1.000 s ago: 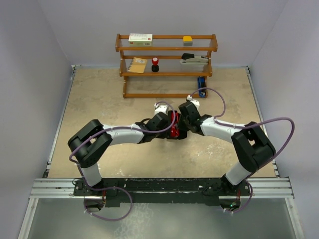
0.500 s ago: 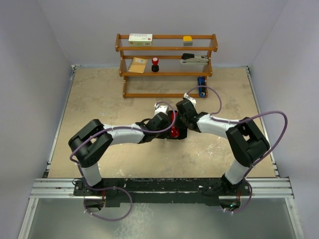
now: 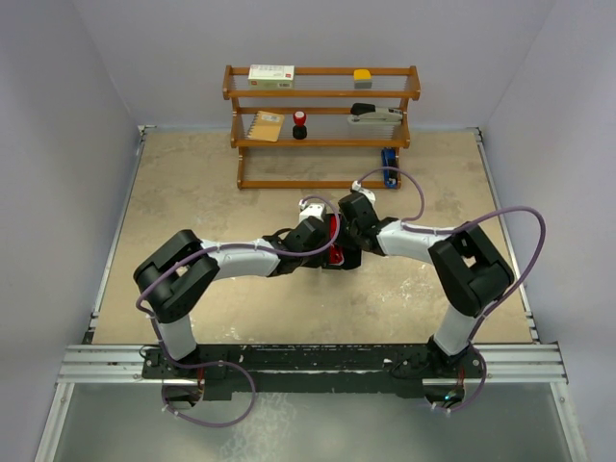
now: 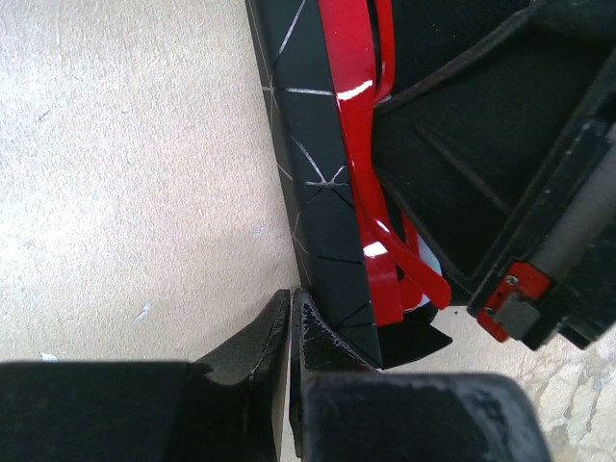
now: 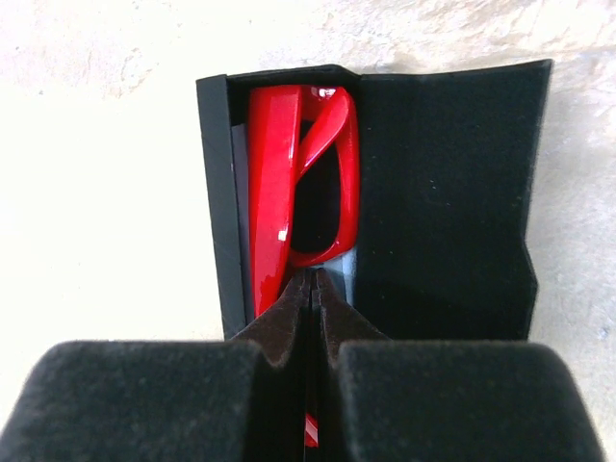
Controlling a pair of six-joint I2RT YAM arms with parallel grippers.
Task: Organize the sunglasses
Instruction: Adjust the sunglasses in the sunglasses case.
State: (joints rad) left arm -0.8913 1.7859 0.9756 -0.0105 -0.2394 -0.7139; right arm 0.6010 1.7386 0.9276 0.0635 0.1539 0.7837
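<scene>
The red sunglasses (image 3: 336, 238) lie folded inside an open black case (image 3: 333, 261) at the table's middle. In the left wrist view the sunglasses (image 4: 351, 144) rest along the case's patterned wall (image 4: 308, 192). My left gripper (image 4: 290, 310) is shut, with nothing between its fingers, and its tips touch the case's near corner. In the right wrist view the sunglasses (image 5: 274, 173) lie at the left side of the case's black lining (image 5: 443, 192). My right gripper (image 5: 315, 284) is shut at the frame's middle, and a sliver of red shows between its fingers.
A wooden shelf (image 3: 322, 142) stands at the back with a white box (image 3: 271, 75), a yellow item (image 3: 362, 74), a tan notebook (image 3: 266, 125) and a small red and black item (image 3: 299, 123). A blue object (image 3: 389, 166) lies by its right foot.
My right arm's elbow has swung left and its gripper has edged slightly left over the case. The left arm and the sunglasses have barely moved.
</scene>
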